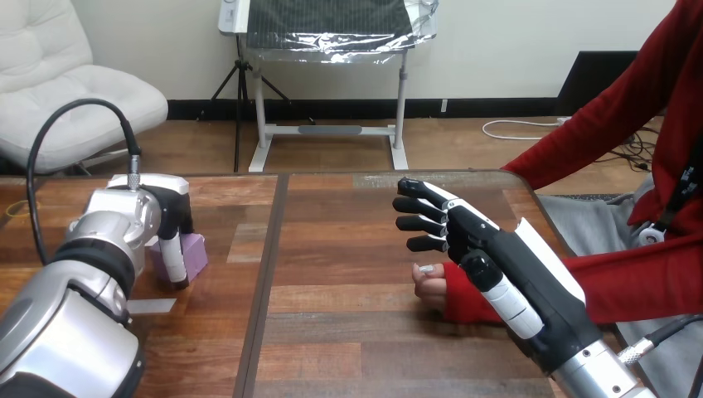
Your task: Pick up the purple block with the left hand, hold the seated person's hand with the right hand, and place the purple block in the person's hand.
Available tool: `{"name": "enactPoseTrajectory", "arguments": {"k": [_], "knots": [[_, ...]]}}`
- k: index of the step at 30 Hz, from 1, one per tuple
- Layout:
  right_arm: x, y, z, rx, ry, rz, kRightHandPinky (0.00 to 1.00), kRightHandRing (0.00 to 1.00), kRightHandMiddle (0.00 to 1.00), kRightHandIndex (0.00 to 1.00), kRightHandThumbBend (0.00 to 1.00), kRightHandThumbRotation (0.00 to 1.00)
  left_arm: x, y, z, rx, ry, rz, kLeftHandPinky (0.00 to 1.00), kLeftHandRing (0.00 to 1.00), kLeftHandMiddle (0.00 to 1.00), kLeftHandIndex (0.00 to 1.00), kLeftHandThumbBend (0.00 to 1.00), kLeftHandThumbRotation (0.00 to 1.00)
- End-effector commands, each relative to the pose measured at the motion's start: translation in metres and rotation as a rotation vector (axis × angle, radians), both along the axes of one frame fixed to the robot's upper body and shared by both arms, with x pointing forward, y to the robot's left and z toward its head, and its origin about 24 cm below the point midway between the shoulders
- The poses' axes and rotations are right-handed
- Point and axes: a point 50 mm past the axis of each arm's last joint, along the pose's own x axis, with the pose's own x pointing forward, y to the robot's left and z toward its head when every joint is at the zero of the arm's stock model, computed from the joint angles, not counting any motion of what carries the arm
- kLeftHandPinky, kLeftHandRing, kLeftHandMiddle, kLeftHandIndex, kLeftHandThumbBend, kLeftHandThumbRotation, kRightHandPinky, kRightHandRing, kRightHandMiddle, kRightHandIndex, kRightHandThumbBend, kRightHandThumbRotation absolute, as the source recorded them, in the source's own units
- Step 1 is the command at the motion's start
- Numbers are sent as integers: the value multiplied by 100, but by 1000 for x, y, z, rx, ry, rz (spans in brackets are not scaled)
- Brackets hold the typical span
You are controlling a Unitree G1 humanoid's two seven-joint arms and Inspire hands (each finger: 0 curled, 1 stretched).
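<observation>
While the left hand (168, 217) seems still open around the purple block (197, 253) at nine o'clock, the right hand (479, 249) hovers open-fingered over the person's hand (429, 286) at four o'clock; a loose pinch could drop it.

Purple block (196, 251): small, pale violet, boxy. Sits on table (332, 249) at my left side, just left of dark plank seam. Top and left part hidden by my left hand (170, 217), whose fingers curl down over its front face; right face clear.

Person's hand (429, 286): low over table at my right, fingertips toward table middle, one nail showing, red cuff at wrist. Rest hidden under my right hand (497, 249), fingers nearly straight above it; contact unclear. Block and person's hand well apart.
</observation>
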Motion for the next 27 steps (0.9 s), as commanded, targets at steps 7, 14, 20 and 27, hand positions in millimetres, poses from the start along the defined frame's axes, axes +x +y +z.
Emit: {"name": "enactPoseTrajectory", "arguments": {"k": [7, 14, 20, 27], "knots": [[6, 3, 26, 12, -124, 30, 79, 85, 88, 90, 100, 100, 1, -3, 0, 9, 16, -4, 68, 92, 94, 88, 72, 0], [6, 3, 27, 14, -127, 32, 79, 85, 88, 90, 100, 100, 0, -3, -1, -2, 13, 4, 71, 92, 95, 89, 74, 0], [6, 3, 26, 10, -134, 32, 78, 84, 88, 90, 100, 100, 0, -3, -2, -6, 12, 3, 66, 89, 92, 86, 75, 0], [6, 3, 27, 8, -133, 29, 78, 84, 87, 90, 100, 100, 0, -4, -3, 6, 19, -7, 58, 84, 89, 83, 76, 0]]}}
